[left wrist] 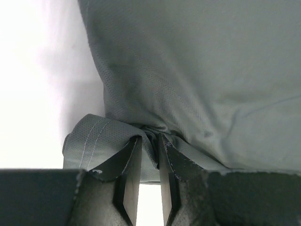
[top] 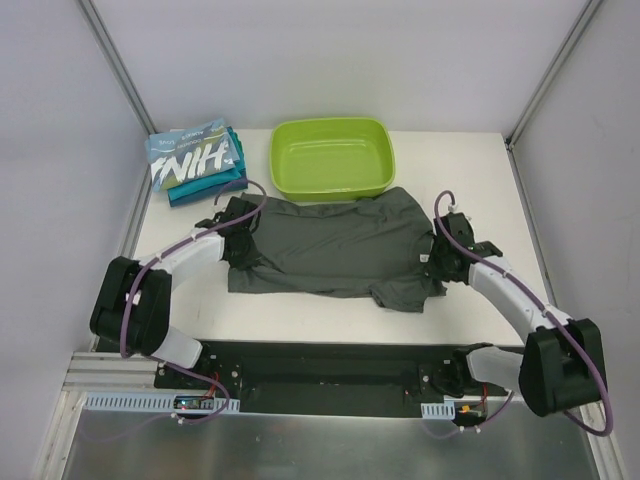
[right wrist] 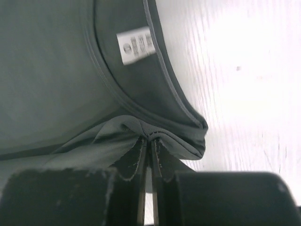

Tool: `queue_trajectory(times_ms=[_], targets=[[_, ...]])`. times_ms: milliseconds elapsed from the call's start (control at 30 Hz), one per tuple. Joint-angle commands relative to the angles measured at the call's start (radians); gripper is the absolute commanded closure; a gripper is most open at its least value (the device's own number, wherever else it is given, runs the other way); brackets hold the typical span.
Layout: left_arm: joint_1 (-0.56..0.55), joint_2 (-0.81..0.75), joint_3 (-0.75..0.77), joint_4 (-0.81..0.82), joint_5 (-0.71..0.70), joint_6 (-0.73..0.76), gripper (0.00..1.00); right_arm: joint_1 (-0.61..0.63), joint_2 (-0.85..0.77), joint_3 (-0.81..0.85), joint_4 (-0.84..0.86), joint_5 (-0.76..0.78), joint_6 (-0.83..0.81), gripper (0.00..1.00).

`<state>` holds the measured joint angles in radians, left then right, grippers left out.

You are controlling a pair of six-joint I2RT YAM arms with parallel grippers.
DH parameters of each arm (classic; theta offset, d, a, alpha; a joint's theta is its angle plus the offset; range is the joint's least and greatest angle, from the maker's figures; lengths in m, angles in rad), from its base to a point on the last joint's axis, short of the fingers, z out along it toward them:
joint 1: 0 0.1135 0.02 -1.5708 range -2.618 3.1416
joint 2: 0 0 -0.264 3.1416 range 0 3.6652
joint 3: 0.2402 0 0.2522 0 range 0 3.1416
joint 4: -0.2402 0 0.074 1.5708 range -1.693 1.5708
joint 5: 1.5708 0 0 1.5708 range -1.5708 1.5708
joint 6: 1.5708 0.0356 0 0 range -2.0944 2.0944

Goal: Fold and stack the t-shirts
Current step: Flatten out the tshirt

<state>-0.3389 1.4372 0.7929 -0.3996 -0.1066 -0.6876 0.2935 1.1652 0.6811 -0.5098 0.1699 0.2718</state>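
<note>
You've got the plain dark grey cloth t-shirt [top: 330, 245] spread flat at ctr of the white table [top: 300, 315], touching the lime-green plastic tub [top: 332, 186] behind it. At far left, the folded light blue lettered t-shirt [top: 190, 160] sits on the teal t-shirts [top: 205, 192]. The left gripper [left wrist: 149, 141] is letting go of the grey shirt's hem edge, the right gripper [right wrist: 149, 141] is clamped on its collar end nr the tag.

A white table [top: 300, 318] carries a dark grey t-shirt [top: 330, 245] spread flat across its middle, a lime-green plastic tub [top: 330, 160] at the far edge's centre, and a stack of folded t-shirts [top: 195, 165] in the far left corner.
</note>
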Motion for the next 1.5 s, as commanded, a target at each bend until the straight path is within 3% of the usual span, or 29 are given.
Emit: queue_trajectory(times_ms=[0, 67, 267, 333, 367, 400, 433, 633, 800, 833, 967, 1067, 1133, 1467], targets=[[0.005, 0.069, 0.115, 0.039, -0.018, 0.017, 0.8, -0.037, 0.066, 0.112, 0.074, 0.053, -0.034, 0.93], [0.006, 0.098, 0.15, 0.039, -0.022, 0.023, 0.63, -0.053, 0.111, 0.141, 0.086, 0.039, -0.054, 0.89], [0.012, 0.1, 0.19, 0.036, 0.016, 0.065, 0.29, -0.079, 0.206, 0.216, 0.079, 0.008, -0.104, 0.73], [0.012, 0.03, 0.151, 0.038, 0.015, 0.057, 0.01, -0.079, 0.176, 0.201, 0.074, 0.006, -0.115, 0.4], [0.012, -0.021, 0.12, 0.035, -0.002, 0.04, 0.01, -0.079, 0.142, 0.181, 0.076, 0.013, -0.114, 0.3], [0.014, -0.078, 0.08, 0.036, -0.014, 0.027, 0.01, -0.077, 0.105, 0.157, 0.076, 0.023, -0.105, 0.12], [0.012, -0.128, 0.042, 0.035, -0.033, 0.013, 0.01, -0.079, 0.059, 0.135, 0.077, 0.028, -0.1, 0.04], [0.017, -0.473, -0.213, -0.034, -0.152, -0.107, 0.01, -0.079, -0.232, -0.033, 0.086, 0.011, -0.077, 0.04], [0.081, -0.584, -0.334, -0.054, -0.121, -0.161, 0.01, -0.079, -0.418, -0.17, 0.158, -0.026, -0.052, 0.04], [0.095, -0.583, -0.336, -0.048, -0.11, -0.159, 0.01, -0.079, -0.441, -0.181, 0.168, -0.026, -0.049, 0.04], [0.109, -0.508, -0.305, -0.028, -0.122, -0.145, 0.31, -0.077, -0.499, -0.196, 0.172, -0.024, -0.057, 0.04], [0.118, -0.419, -0.273, -0.01, -0.105, -0.144, 0.36, -0.077, -0.496, -0.201, 0.166, -0.015, -0.06, 0.04], [0.121, -0.364, -0.255, 0.002, -0.085, -0.141, 0.47, -0.079, -0.48, -0.196, 0.159, -0.004, -0.06, 0.04], [0.121, -0.238, -0.196, 0.018, -0.078, -0.138, 0.51, -0.077, -0.404, -0.178, 0.146, 0.01, -0.071, 0.04]])
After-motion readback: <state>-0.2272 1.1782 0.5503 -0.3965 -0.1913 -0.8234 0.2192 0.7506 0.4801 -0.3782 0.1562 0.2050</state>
